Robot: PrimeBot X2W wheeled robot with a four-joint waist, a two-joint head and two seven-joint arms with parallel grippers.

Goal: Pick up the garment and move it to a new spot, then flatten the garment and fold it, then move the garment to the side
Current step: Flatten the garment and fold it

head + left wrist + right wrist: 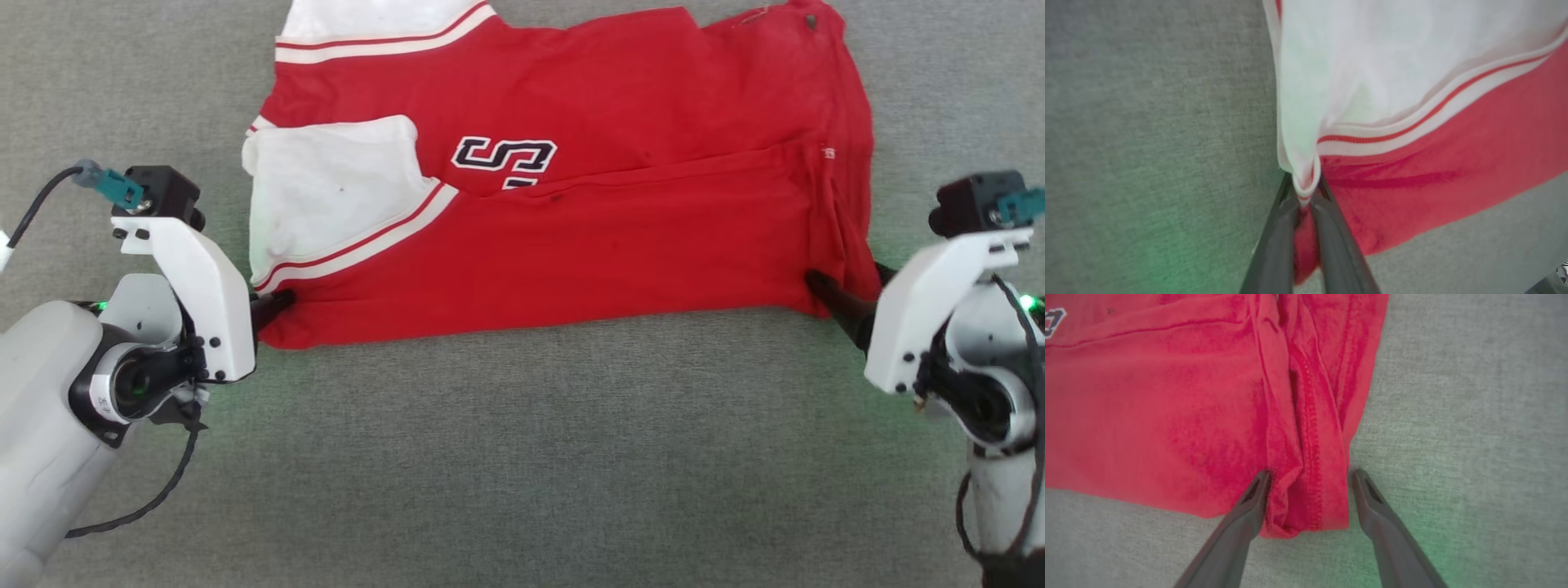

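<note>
Left gripper (1304, 185): at 8 o'clock in the head view, its two dark fingers pinched together on the near left corner of the garment (612, 237), with a tuck of white and red cloth squeezed between them
Right gripper (1309, 475): at 4 o'clock in the head view, jaws wide apart and holding nothing; they straddle the bunched near right corner, the left finger (1251, 498) touching the cloth and the right finger (1367, 494) just beside the cloth's edge on the surface
Surface (522, 449): grey, felt-like, finely matted weave, with a faint green glow by each wrist
Garment, place: spread flat across the head view from 9 to 3 o'clock and up to 12, its near edge running between the two grippers
Garment, near part: plain red knit, soft and slightly fuzzy, folded over in a long band
Seam (1310, 428): stitched ridge among loose vertical folds, at 12 o'clock from the right gripper's tips
White panel (326, 188): smooth pale cloth with rounded corners, at 10 o'clock, edged by striped trim (359, 241) of white, red and white
Lettering (504, 155): black blocky shapes with white outlines, partly hidden under the fold, near the centre
Far edge: a second white patch with the same trim at 11 o'clock
</note>
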